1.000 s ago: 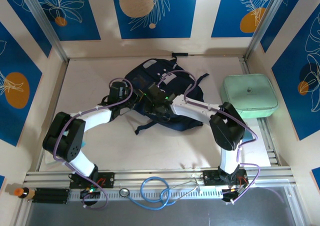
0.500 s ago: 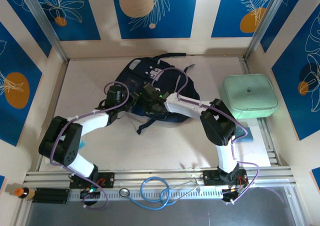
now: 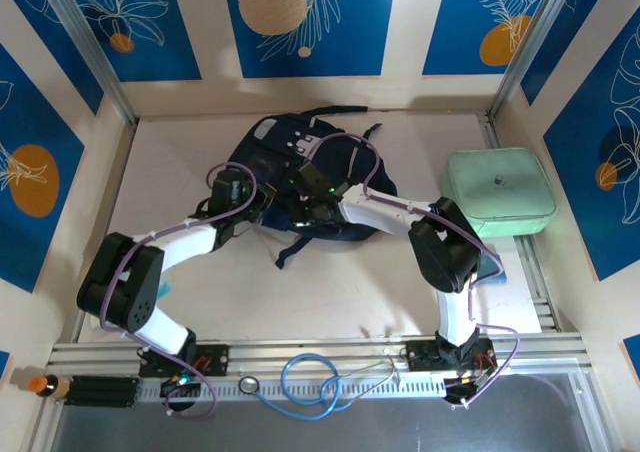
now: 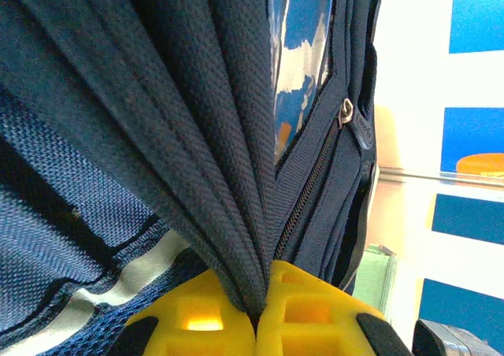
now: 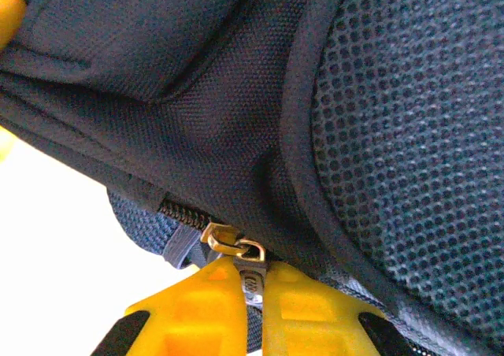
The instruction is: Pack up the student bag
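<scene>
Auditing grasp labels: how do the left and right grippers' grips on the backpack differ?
Left gripper pinches a thick bunched fold of navy fabric; right gripper pinches only the small zipper pull tab. The left gripper's fold fans upward from its fingers; the right gripper's tab leads to a brass-coloured slider beside mesh. Shared: both shut, yellow fingers, both on the backpack.

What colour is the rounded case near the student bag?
Mint green; the case shows best in the top external view.

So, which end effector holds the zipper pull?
The right end effector, shut on the zipper pull; the left end effector clamps a fold of the student bag.
</scene>
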You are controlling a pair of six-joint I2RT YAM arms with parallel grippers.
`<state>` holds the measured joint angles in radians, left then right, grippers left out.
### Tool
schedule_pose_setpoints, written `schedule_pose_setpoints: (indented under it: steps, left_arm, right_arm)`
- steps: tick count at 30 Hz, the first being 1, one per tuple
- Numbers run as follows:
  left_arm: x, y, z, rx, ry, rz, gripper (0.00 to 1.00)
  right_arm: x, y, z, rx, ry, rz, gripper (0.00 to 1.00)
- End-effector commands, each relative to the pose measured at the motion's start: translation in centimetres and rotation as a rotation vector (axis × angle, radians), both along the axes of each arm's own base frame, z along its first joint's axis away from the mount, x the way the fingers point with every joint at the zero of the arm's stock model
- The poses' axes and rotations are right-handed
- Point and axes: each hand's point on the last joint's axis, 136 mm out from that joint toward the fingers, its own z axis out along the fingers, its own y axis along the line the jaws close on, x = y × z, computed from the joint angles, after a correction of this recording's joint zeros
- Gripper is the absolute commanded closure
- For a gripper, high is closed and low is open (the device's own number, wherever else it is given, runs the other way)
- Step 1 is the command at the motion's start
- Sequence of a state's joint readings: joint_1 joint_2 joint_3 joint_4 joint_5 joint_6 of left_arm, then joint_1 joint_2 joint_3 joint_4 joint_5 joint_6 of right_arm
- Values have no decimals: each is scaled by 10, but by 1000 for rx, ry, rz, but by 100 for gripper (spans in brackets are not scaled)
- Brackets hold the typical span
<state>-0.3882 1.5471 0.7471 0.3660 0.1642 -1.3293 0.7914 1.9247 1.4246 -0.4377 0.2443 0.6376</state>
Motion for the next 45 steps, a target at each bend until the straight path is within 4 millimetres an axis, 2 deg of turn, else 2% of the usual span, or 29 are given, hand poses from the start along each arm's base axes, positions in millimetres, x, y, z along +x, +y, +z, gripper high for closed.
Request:
schedule_pose_setpoints:
  steps: [1,8,11,15,20,25,29,34,41,45]
  left_arm:
    - [7,-13,18,-26,-51,-72,100]
    - [7,-17,5,-21,-22,-92,100]
    - [5,-16,-2,-16,-9,-94,100]
    - [4,-17,-5,-21,-5,-96,100]
    - [4,-18,-3,-30,-7,-101,100]
    - [3,-18,-2,-35,-8,-102,100]
    - [3,-19,-1,-42,-11,-104,100]
    - [3,-20,1,-52,-11,-104,100]
    - [2,-21,2,-63,-11,-105,100]
    - [1,-21,1,-67,-9,-104,100]
  right_arm:
    - [-2,-4,15,36,5,-9,92]
    - [-9,3,17,86,61,-44,90]
    - [-13,-1,10,91,101,-87,79]
    - [-6,-5,4,98,83,-118,71]
    - [1,0,-7,78,91,-101,71]
    - [-2,17,1,152,88,-59,71]
    - [-4,16,-2,158,109,-89,71]
    - [-4,11,-16,108,130,-168,71]
    - [7,13,-27,45,86,-194,69]
    - [14,12,-39,-13,62,-208,71]
